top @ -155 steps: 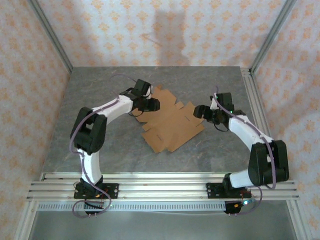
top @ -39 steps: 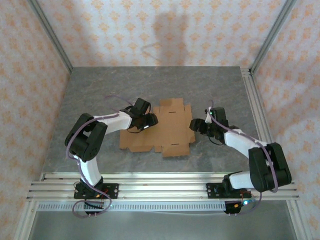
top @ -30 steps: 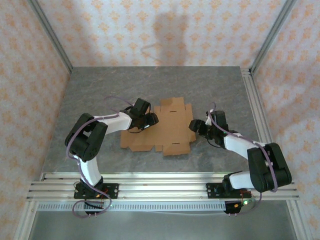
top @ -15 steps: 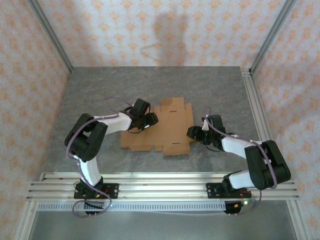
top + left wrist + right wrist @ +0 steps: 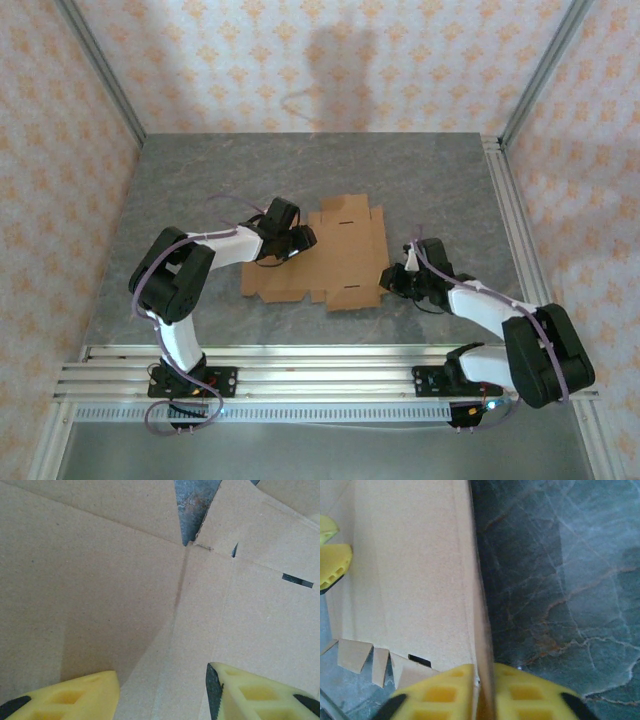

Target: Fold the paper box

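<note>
The paper box (image 5: 340, 255) lies as a flat brown creased sheet with flaps and tabs in the middle of the table. My left gripper (image 5: 303, 238) is low over the sheet's left part, jaws open, with the bare cardboard (image 5: 100, 580) between and under its yellow fingers (image 5: 260, 695). My right gripper (image 5: 392, 280) is at the sheet's near right corner, shut on the right edge of the paper box (image 5: 415, 580), which runs as a thin raised strip between the two pads of that gripper (image 5: 485, 672). The left gripper's yellow fingers (image 5: 332, 560) show at the far side of the sheet.
The grey marbled table (image 5: 200, 180) surrounds the sheet, with bare stone (image 5: 560, 580) right of the box edge. Aluminium rails (image 5: 320, 365) run along the near edge and another rail (image 5: 510, 210) along the right side. Patterned walls close in the back and sides.
My right gripper has slid nearer along the sheet's right edge, dropped low and shut on that edge. The left arm and the sheet have moved too.
</note>
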Robot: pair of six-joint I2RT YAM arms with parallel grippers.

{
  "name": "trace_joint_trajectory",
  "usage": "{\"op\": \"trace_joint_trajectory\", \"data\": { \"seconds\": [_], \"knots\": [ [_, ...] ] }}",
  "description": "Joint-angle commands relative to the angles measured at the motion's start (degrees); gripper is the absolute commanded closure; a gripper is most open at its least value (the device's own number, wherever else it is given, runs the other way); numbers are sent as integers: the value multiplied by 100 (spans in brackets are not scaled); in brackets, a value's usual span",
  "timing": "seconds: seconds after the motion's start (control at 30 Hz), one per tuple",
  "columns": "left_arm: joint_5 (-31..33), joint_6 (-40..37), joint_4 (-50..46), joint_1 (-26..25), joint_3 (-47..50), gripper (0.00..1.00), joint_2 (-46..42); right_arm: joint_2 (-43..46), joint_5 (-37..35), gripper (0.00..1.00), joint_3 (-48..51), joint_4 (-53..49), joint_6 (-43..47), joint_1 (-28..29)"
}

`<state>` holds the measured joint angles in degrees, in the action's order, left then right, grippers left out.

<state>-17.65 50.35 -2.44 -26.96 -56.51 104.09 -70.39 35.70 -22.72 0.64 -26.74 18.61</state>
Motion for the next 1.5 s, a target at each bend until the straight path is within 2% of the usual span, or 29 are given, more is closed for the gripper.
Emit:
{"op": "trace_joint_trajectory", "data": {
  "seconds": [0.0, 0.17, 0.27, 0.3, 0.33, 0.5, 0.73, 0.83, 1.1, 1.17, 1.23, 1.3, 1.4, 1.47],
  "knots": [
    [155, 6, -358, 78, 210, 48, 155, 83, -89, 100, -44, -92, 30, 27],
    [143, -6, -343, 84, 216, 48, 142, 77, -26, 100, -217, -54, 120, 28],
    [128, -9, -311, 77, 230, 48, 138, 78, -211, 58, -384, -82, 213, 27],
    [121, -10, -308, 77, 246, 48, 142, 62, -307, 52, -435, -41, 222, 25],
    [106, -8, -302, 77, 242, 48, 138, 23, -406, 51, -485, 6, 222, 26],
    [104, -33, -326, 89, 246, 48, 122, -484, -554, 53, -746, 308, 222, 21],
    [109, -48, -374, 90, 223, 48, 73, -1295, -568, 61, -1059, 821, 166, 7],
    [137, -47, -410, 87, 237, 48, 32, -1391, -693, 64, -1140, 868, 173, 11],
    [182, -29, -440, 88, 298, 48, -46, -1306, -758, 65, -1170, 680, 345, -73],
    [191, -21, -440, 87, 322, 48, -64, -1284, -733, 75, -1143, 736, 325, -93],
    [186, -17, -450, 88, 313, 48, -73, -1300, -697, 89, -1142, 766, 330, -115],
    [194, -21, -466, 91, 307, 48, -65, -1348, -644, 96, -1177, 764, 368, -114],
    [201, -23, -484, 90, 289, 48, -71, -1398, -625, 98, -1216, 742, 430, -120],
    [223, -23, -494, 88, 282, 48, -104, -1398, -638, 92, -1254, 694, 480, -118]
  ]
}}
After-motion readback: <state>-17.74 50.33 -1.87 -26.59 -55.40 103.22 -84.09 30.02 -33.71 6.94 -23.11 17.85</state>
